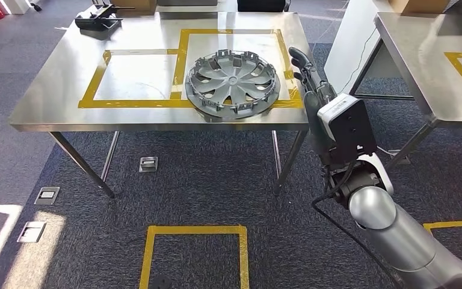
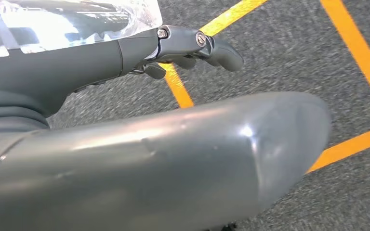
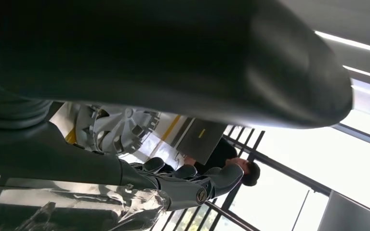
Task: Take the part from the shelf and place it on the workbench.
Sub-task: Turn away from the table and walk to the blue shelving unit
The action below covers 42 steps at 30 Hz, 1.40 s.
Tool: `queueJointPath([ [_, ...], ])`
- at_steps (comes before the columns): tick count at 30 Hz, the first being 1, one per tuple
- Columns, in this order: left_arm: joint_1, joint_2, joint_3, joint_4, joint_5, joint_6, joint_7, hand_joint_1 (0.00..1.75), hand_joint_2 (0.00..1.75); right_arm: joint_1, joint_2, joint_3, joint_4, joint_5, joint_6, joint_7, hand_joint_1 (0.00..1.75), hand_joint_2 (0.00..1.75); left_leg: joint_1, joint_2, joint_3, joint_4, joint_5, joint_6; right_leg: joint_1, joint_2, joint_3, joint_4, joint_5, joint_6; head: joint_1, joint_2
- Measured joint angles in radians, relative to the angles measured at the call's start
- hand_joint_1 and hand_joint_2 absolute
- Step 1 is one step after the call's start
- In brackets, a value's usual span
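A grey wheel cover (image 1: 231,83) lies flat on the steel workbench (image 1: 54,96), over the yellow tape outline at the near right. My right hand (image 1: 310,73) is raised just right of the bench's right edge, a short gap from the cover, fingers extended and holding nothing. The right wrist view catches the same wheel cover (image 3: 113,127) past the thumb, with the fingers (image 3: 188,180) stretched out. My left hand (image 2: 192,45) hangs over the carpet, fingers loosely extended and empty.
A black tool (image 1: 98,19) sits at the bench's far left corner. A second steel table (image 1: 421,54) stands to the right. Yellow tape squares (image 1: 194,230) mark the carpet in front. A person (image 3: 231,163) sits behind the bench, seen from the right wrist.
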Motion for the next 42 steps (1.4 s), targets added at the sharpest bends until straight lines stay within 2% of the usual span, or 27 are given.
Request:
queueJointPath([
  [2,0.000,0.000,0.000,0.000,0.001,0.000,0.000,0.00,0.00,0.000,0.000,0.001,0.001,0.000,0.001,0.001,0.00,0.00,0.005,0.001,-0.020,0.115,-0.087,-0.011,-0.001,-0.004,-0.027,0.005,0.019,-0.002,-0.002,0.000],
  [3,0.000,0.001,0.000,0.000,0.002,0.000,0.000,0.00,0.00,0.001,0.000,0.002,0.001,0.000,0.001,0.002,0.00,0.00,0.007,0.001,-0.023,0.166,-0.101,-0.016,-0.002,-0.006,-0.042,0.011,0.027,-0.001,-0.002,0.000],
  [5,0.000,0.001,0.000,0.000,0.005,0.000,0.000,0.00,0.00,0.001,0.000,0.004,0.002,0.000,0.001,0.004,0.00,0.00,0.012,0.001,0.005,0.193,-0.064,-0.025,-0.007,-0.008,-0.078,0.028,0.042,0.005,-0.002,0.000],
  [6,0.000,0.002,0.000,0.000,0.006,0.000,0.000,0.00,0.00,0.002,0.000,0.004,0.002,0.000,0.001,0.005,0.00,0.00,0.016,0.001,0.040,0.161,-0.035,-0.030,-0.011,-0.008,-0.098,0.040,0.048,0.011,-0.002,0.000],
  [7,-0.001,0.001,0.000,0.000,0.006,0.000,0.000,0.00,0.00,0.002,0.000,0.004,0.002,0.000,0.000,0.005,0.00,0.00,0.019,0.001,0.084,0.107,-0.025,-0.036,-0.013,-0.007,-0.116,0.052,0.053,0.017,-0.003,0.000],
  [9,-0.003,0.001,0.000,-0.001,0.007,0.000,-0.001,0.00,0.00,0.001,-0.001,0.002,0.002,0.000,0.000,0.005,0.00,0.00,0.020,0.000,0.159,-0.004,-0.046,-0.033,-0.014,-0.007,-0.142,0.072,0.063,0.029,-0.006,0.000],
  [10,-0.004,0.001,0.000,-0.002,0.007,0.000,-0.002,0.00,0.00,0.000,-0.001,0.001,0.002,0.000,0.000,0.005,0.00,0.00,0.019,-0.001,0.174,-0.034,-0.063,-0.026,-0.012,-0.007,-0.149,0.076,0.071,0.035,-0.007,0.000],
  [12,-0.003,0.001,0.000,-0.002,0.008,0.000,-0.004,0.00,0.00,0.001,-0.001,0.001,0.002,0.000,0.000,0.005,0.00,0.00,0.016,0.001,0.170,-0.045,-0.061,-0.004,-0.013,-0.006,-0.156,0.076,0.086,0.045,-0.006,0.000],
  [14,-0.001,0.001,0.000,-0.002,0.009,0.000,-0.004,0.00,0.00,0.003,-0.002,0.002,0.003,0.000,0.000,0.006,0.00,0.00,0.016,0.005,0.152,-0.044,-0.044,0.017,-0.016,-0.003,-0.168,0.098,0.051,0.054,-0.004,0.000],
  [17,-0.002,0.001,0.000,-0.002,0.010,0.000,-0.004,0.00,0.00,0.003,-0.002,0.000,0.004,0.000,0.000,0.008,0.00,0.00,0.008,0.007,0.114,-0.043,-0.013,0.038,-0.016,0.000,-0.202,0.260,-0.089,0.058,0.005,0.000],
  [18,-0.003,0.001,0.000,-0.002,0.010,0.000,-0.004,0.00,0.00,0.004,-0.002,0.001,0.004,0.000,0.000,0.009,0.00,0.00,0.003,0.007,0.100,-0.042,-0.003,0.041,-0.015,0.000,-0.208,0.316,-0.114,0.056,0.006,0.000],
  [19,-0.003,0.002,0.000,-0.002,0.010,0.000,-0.004,0.00,0.00,0.004,-0.002,0.001,0.004,0.000,0.000,0.009,0.00,0.00,-0.002,0.007,0.085,-0.041,0.008,0.044,-0.013,0.000,-0.204,0.348,-0.116,0.051,0.006,0.000],
  [20,-0.002,0.002,0.000,-0.002,0.010,0.000,-0.004,0.00,0.00,0.005,-0.002,0.001,0.004,0.000,0.000,0.009,0.00,0.00,-0.007,0.007,0.072,-0.040,0.017,0.046,-0.010,0.001,-0.185,0.346,-0.098,0.044,0.007,0.000],
  [22,-0.003,0.001,0.000,-0.002,0.010,0.000,-0.004,0.00,0.00,0.004,-0.002,0.001,0.005,0.000,0.000,0.009,0.00,0.00,-0.015,0.007,0.049,-0.039,0.034,0.048,0.005,0.004,-0.105,0.246,-0.051,0.018,0.006,0.000],
  [23,-0.003,0.000,0.000,-0.003,0.010,0.001,-0.004,0.00,0.00,0.003,-0.002,0.000,0.004,0.000,0.000,0.009,0.00,0.00,-0.017,0.007,0.040,-0.039,0.043,0.047,0.013,0.006,-0.058,0.172,-0.043,0.002,0.005,0.000],
  [25,-0.003,-0.004,0.000,-0.005,0.010,0.002,-0.003,0.00,0.00,0.001,-0.002,-0.002,0.004,0.000,0.001,0.009,0.00,0.00,-0.011,0.007,0.027,-0.042,0.064,0.038,0.029,0.010,0.005,0.060,-0.052,-0.014,0.004,0.000],
  [27,-0.002,-0.007,0.000,-0.005,0.010,0.001,-0.003,0.00,0.00,0.000,-0.002,-0.001,0.005,0.000,0.001,0.008,0.00,0.00,-0.002,0.006,0.017,-0.053,0.085,0.025,0.036,0.011,0.012,0.021,-0.039,-0.016,0.005,0.000],
  [29,-0.001,-0.007,-0.001,-0.006,0.010,0.001,-0.002,0.00,0.00,-0.001,-0.001,-0.001,0.005,0.000,0.003,0.008,0.00,0.00,0.000,0.004,0.007,-0.048,0.063,0.016,0.032,0.008,0.007,-0.007,-0.003,-0.019,0.008,0.000],
  [31,0.000,-0.006,-0.001,-0.006,0.010,0.002,-0.001,0.00,0.00,-0.002,-0.001,0.000,0.006,0.000,0.003,0.008,0.00,0.00,0.000,0.002,-0.013,0.026,-0.020,0.008,0.022,0.001,-0.003,-0.023,0.023,-0.017,0.009,0.000],
  [33,-0.001,-0.004,-0.001,-0.006,0.010,0.002,-0.001,0.00,0.00,-0.001,-0.001,0.001,0.007,0.000,0.003,0.008,0.00,0.00,0.005,0.003,-0.030,0.147,-0.089,-0.005,0.013,-0.005,-0.025,-0.013,0.035,-0.011,0.007,0.000],
  [34,-0.001,-0.003,-0.001,-0.006,0.010,0.002,-0.001,0.00,0.00,-0.001,-0.001,0.002,0.008,0.000,0.003,0.008,0.00,0.00,0.009,0.003,-0.028,0.188,-0.094,-0.014,0.006,-0.007,-0.040,-0.003,0.039,-0.006,0.006,0.000],
  [35,-0.002,-0.001,-0.001,-0.006,0.010,0.003,-0.001,0.00,0.00,0.000,0.000,0.003,0.008,0.000,0.003,0.008,0.00,0.00,0.015,0.003,-0.014,0.200,-0.078,-0.024,-0.002,-0.010,-0.057,0.009,0.043,-0.001,0.006,0.000],
  [37,-0.003,0.001,-0.001,-0.006,0.010,0.003,0.000,0.00,0.00,0.000,0.000,0.004,0.009,0.000,0.003,0.008,0.00,0.00,0.031,0.003,0.053,0.134,-0.030,-0.048,-0.018,-0.012,-0.095,0.041,0.049,0.013,0.005,0.000],
  [38,-0.005,0.001,-0.001,-0.006,0.010,0.003,0.000,0.00,0.00,0.000,0.000,0.003,0.008,0.000,0.003,0.007,0.00,0.00,0.035,0.003,0.092,0.076,-0.025,-0.059,-0.023,-0.011,-0.115,0.059,0.051,0.021,0.000,0.000],
  [39,-0.007,0.001,-0.001,-0.007,0.010,0.004,0.000,0.00,0.00,0.001,0.000,0.002,0.008,0.000,0.003,0.006,0.00,0.00,0.038,0.003,0.122,0.028,-0.035,-0.060,-0.025,-0.010,-0.133,0.075,0.053,0.030,-0.003,0.000],
  [40,-0.009,0.001,-0.001,-0.007,0.010,0.005,-0.001,0.00,0.00,0.001,0.000,0.001,0.008,0.000,0.003,0.004,0.00,0.00,0.038,0.002,0.139,-0.005,-0.051,-0.055,-0.025,-0.009,-0.146,0.087,0.057,0.039,-0.006,0.000],
  [42,-0.010,0.002,-0.001,-0.008,0.011,0.006,-0.004,0.00,0.00,0.002,-0.001,-0.001,0.008,0.000,0.002,0.003,0.00,0.00,0.034,0.002,0.137,-0.018,-0.063,-0.026,-0.025,-0.008,-0.159,0.093,0.069,0.051,-0.007,0.000],
])
